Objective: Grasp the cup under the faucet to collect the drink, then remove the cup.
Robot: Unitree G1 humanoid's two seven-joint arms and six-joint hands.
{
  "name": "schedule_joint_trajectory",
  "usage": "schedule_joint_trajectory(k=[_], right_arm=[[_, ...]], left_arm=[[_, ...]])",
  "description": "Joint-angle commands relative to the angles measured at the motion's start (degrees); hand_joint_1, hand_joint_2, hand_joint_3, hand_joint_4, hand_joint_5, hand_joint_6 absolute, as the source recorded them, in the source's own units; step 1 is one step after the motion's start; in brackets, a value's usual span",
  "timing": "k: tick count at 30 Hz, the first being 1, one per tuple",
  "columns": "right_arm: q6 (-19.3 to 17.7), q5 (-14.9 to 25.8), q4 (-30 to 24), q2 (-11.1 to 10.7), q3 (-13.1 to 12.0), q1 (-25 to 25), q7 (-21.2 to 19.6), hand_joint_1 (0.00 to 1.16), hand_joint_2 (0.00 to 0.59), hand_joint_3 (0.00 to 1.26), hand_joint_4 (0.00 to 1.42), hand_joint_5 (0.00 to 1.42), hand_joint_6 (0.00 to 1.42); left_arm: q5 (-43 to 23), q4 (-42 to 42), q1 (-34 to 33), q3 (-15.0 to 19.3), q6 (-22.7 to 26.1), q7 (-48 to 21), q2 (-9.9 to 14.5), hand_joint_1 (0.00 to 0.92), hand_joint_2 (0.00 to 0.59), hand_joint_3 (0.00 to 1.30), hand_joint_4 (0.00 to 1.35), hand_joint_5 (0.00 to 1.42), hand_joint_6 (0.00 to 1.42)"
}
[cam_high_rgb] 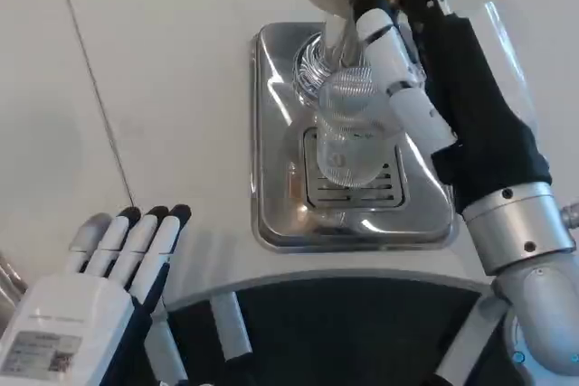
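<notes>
The right hand (425, 70) reaches in beside the clear cup (348, 128), its white fingers (398, 79) open up by the faucet, not on the cup. The cup stands on the steel drip tray (271, 133) under the faucet (344, 29). The left hand (86, 305) is held apart above the table (163, 61), fingers straight, holding nothing.

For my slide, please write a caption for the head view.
Right hand reaches in beside clear cup on steel drip tray.

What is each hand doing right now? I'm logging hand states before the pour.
Left hand: open, fingers straight, holding nothing.
Right hand: fingers open, up by the faucet, not on the cup.
</notes>
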Motion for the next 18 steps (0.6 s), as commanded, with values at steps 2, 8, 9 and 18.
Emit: schedule_joint_trajectory(k=[2,8,9,18], right_arm=[[3.00,-4.11,-1.36,-4.34,2.01,-1.15,4.53,0.00,0.518,0.00,0.00,0.00,0.00],[4.45,-9.18,-3.39,-8.34,4.79,-1.42,9.53,0.00,0.523,0.02,0.00,0.00,0.00],[4.11,-10.44,-3.59,-9.41,5.50,-1.66,10.66,0.00,0.523,0.02,0.00,0.00,0.00],[5.42,-24.54,-4.42,-14.05,9.65,-4.48,20.32,0.00,0.543,0.07,0.00,0.00,0.00]], left_arm=[[-0.76,0.60,-0.09,-0.26,-0.61,0.55,-0.26,0.000,0.071,0.00,0.00,0.00,0.00],[-0.82,0.82,-0.60,-0.69,-0.48,0.53,-0.49,0.000,0.071,0.00,0.00,0.00,0.00],[-0.82,0.85,-0.68,-0.76,-0.45,0.52,-0.53,0.000,0.071,0.00,0.00,0.00,0.00],[-0.38,0.75,-1.41,-1.97,-0.32,0.31,-1.14,0.000,0.071,0.00,0.00,0.00,0.00]])
